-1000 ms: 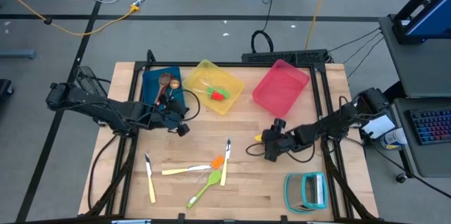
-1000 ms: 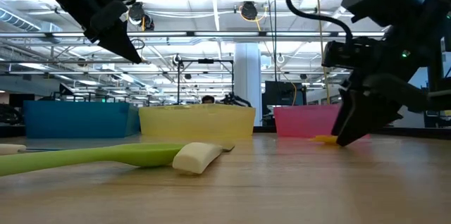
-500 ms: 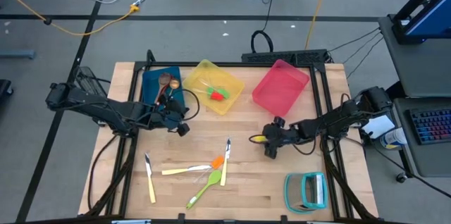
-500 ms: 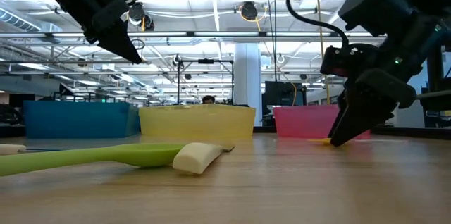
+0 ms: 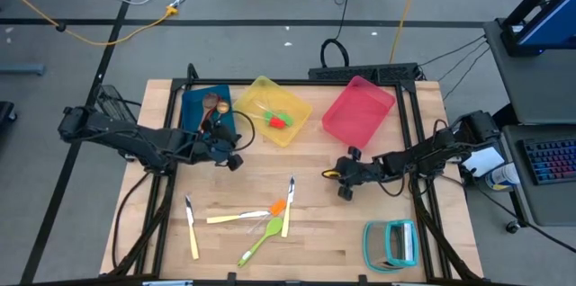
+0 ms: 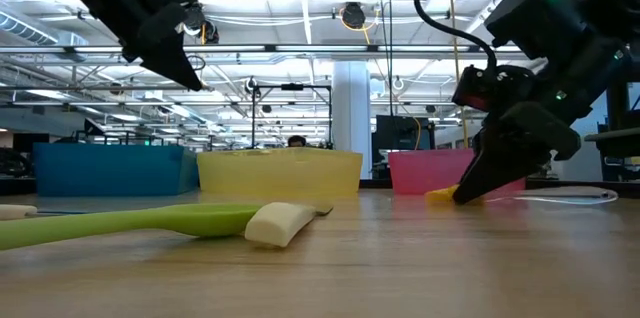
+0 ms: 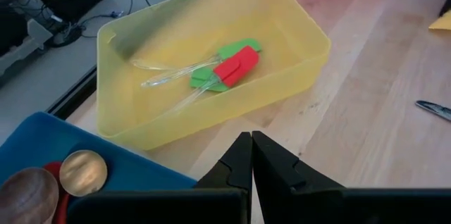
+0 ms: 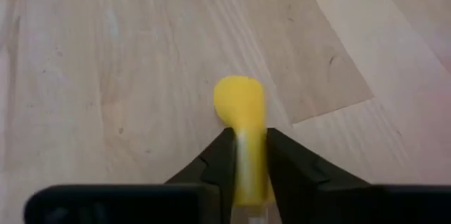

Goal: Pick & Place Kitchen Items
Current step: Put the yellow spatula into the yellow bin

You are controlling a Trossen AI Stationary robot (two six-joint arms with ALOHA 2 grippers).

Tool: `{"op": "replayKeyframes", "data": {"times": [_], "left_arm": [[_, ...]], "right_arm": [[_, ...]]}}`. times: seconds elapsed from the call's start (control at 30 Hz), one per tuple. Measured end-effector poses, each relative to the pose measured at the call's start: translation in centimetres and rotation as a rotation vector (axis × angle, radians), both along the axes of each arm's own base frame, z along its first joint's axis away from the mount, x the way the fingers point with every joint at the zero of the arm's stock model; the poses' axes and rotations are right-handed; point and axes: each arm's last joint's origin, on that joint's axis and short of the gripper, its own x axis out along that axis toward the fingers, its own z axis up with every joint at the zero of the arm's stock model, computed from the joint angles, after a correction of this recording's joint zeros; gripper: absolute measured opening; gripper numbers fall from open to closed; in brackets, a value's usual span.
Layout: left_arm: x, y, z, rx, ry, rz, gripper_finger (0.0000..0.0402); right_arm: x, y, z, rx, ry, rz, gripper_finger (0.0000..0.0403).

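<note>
The wooden worktop (image 5: 378, 232) stood in an open hall under bright ceiling lights. The right gripper (image 5: 335, 174) was low at the worktop in front of the pink bin (image 5: 358, 111), its fingers (image 8: 220, 155) closed on the yellow spatula (image 8: 242, 122), whose blade lay on the wood. The left gripper (image 5: 236, 162) hung above the worktop near the blue bin (image 5: 193, 106) and yellow bin (image 7: 296, 65), fingers shut on nothing. Cream-handled cutlery (image 5: 192, 230) and a lime-green spoon (image 5: 258, 242) lay near the front edge.
</note>
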Motion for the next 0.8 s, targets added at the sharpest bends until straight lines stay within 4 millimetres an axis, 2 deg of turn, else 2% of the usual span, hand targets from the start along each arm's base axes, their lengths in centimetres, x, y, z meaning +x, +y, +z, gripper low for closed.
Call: {"op": "replayKeyframes", "data": {"times": [0.13,0.27,0.47,0.6,0.8], "left_arm": [[0.0,0.2,0.0,-0.003,-0.003,0.011,0.0017],[0.0,0.2,0.0,-0.003,-0.006,0.011,0.0017],[0.0,0.2,0.0,-0.004,-0.007,0.011,0.0017],[0.0,0.2,0.0,-0.005,-0.008,0.012,0.0017],[0.0,0.2,0.0,-0.005,-0.008,0.012,0.0017]], "right_arm": [[0.5,0.1,0.3,0.023,-0.056,0.007,0.0054],[1.5,0.4,1.1,0.039,-0.19,0.028,0.0035],[2.5,0.2,2.2,-0.025,-0.347,0.045,0.0023],[2.9,-0.3,2.8,-0.094,-0.422,-0.042,0.0023],[5.1,-0.4,5.7,-0.189,-0.633,-0.093,0.0024]]}}
